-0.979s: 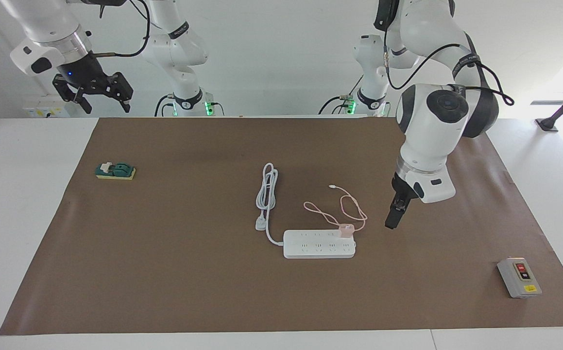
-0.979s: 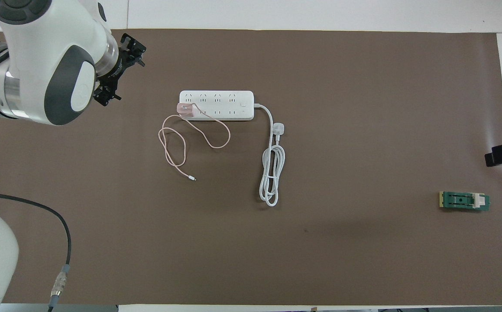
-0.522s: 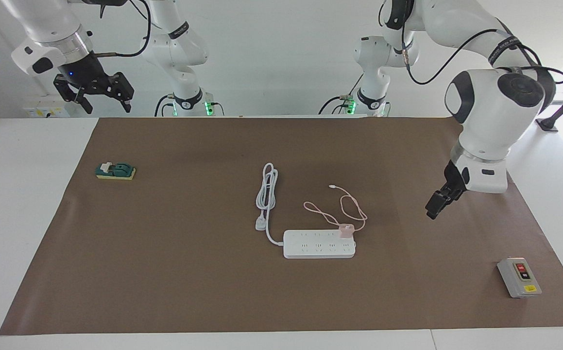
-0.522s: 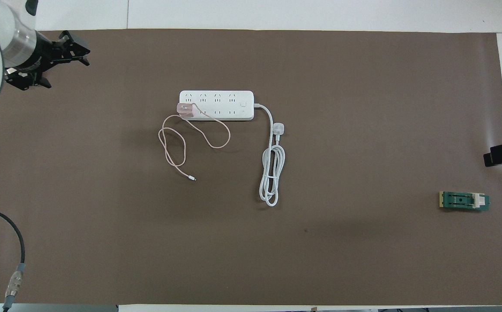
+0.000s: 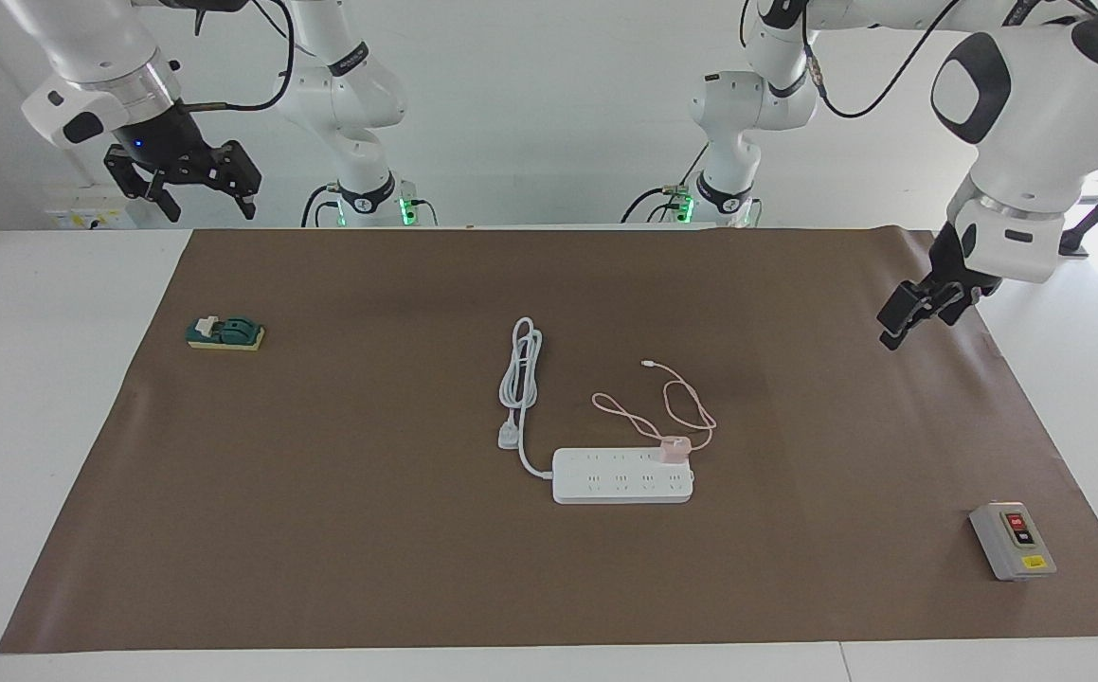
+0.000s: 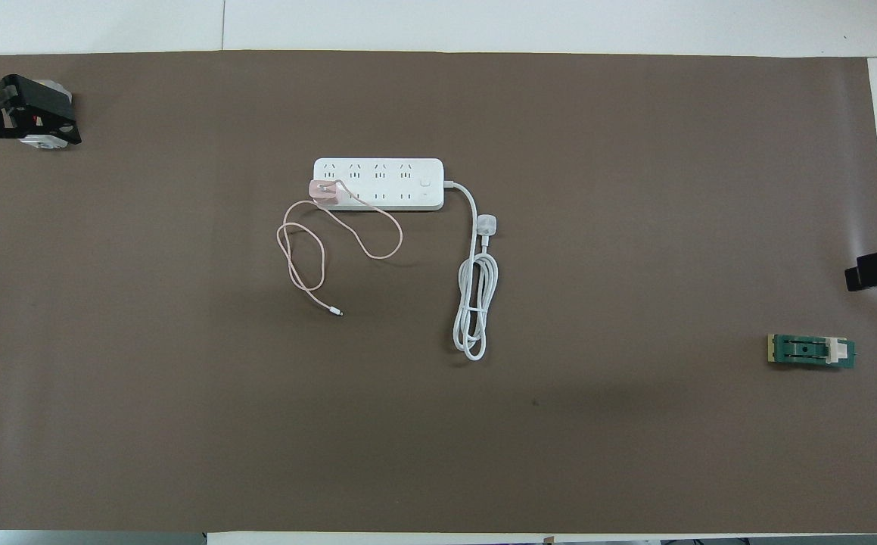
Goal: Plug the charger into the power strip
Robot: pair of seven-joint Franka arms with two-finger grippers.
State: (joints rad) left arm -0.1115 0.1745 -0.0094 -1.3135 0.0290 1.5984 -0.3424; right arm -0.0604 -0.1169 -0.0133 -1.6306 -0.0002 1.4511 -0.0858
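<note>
The pale pink charger sits upright in a socket of the white power strip, at the strip's end toward the left arm, in the row nearer to the robots. It also shows in the overhead view on the power strip. Its thin pink cable lies in loops on the mat, nearer to the robots. My left gripper is open and empty, raised over the mat's edge at the left arm's end; it also shows in the overhead view. My right gripper is open, empty and waits high at the right arm's end.
The strip's thick white cord and three-pin plug lie coiled beside the strip. A grey switch box stands at the left arm's end, farther from the robots. A green block lies at the right arm's end.
My left gripper has moved up and away from the charger toward the left arm's end of the table. The charger, strip and right arm have not moved.
</note>
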